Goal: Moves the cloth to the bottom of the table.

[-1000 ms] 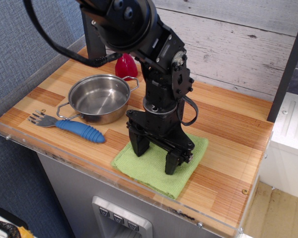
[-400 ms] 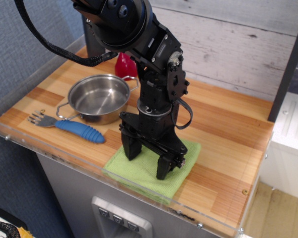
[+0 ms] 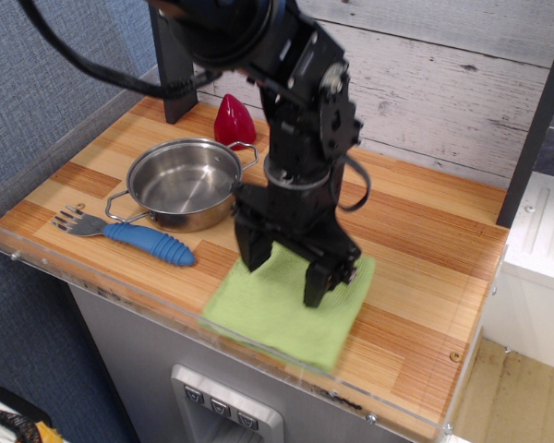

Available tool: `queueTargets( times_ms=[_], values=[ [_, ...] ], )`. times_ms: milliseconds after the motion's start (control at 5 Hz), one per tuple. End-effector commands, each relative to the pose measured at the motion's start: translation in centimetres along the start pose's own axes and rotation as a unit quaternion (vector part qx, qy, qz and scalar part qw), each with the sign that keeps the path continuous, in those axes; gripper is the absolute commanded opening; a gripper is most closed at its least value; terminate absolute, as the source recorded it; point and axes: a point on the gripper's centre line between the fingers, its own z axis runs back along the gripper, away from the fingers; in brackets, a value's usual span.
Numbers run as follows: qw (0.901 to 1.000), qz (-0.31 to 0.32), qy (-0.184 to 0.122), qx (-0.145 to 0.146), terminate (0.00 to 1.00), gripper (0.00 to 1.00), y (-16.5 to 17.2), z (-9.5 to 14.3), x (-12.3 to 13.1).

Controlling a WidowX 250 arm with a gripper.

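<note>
The light green cloth (image 3: 279, 312) lies flat on the wooden table (image 3: 425, 231), close to the front edge and right of the middle. Its front edge looks blurred. My black gripper (image 3: 284, 269) points down over the cloth's back half. Its two fingers (image 3: 316, 286) stand wide apart with nothing held between them. The tips are at or just above the cloth; I cannot tell whether they touch it. The arm hides the cloth's back edge.
A steel pot (image 3: 183, 183) stands at the left. A fork with a blue handle (image 3: 148, 242) lies in front of it. A red object (image 3: 233, 120) and a black post (image 3: 171, 88) are at the back. A clear acrylic rim (image 3: 102, 288) runs along the front edge.
The gripper first slid the cloth a little forward and left toward the front edge. Now it has risen and shifted slightly right and back. The cloth lies about where it was left.
</note>
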Motion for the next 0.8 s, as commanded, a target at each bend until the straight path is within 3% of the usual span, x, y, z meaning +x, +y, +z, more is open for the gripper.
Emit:
queueTargets(
  times_ms=[0, 200, 400, 600],
  values=[
    [0.9998, -0.014, -0.016, 0.000, 0.00, 1.00, -0.5, 4.0, 1.3],
    [0.9996, -0.022, 0.000, 0.015, 0.00, 1.00, -0.6, 5.4, 1.6],
    [0.9996, -0.025, 0.002, 0.011, 0.00, 1.00, -0.9, 6.1, 1.7],
    [0.9977, -0.055, -0.033, -0.024, 0.00, 1.00, -2.3, 6.4, 2.5]
  ],
)
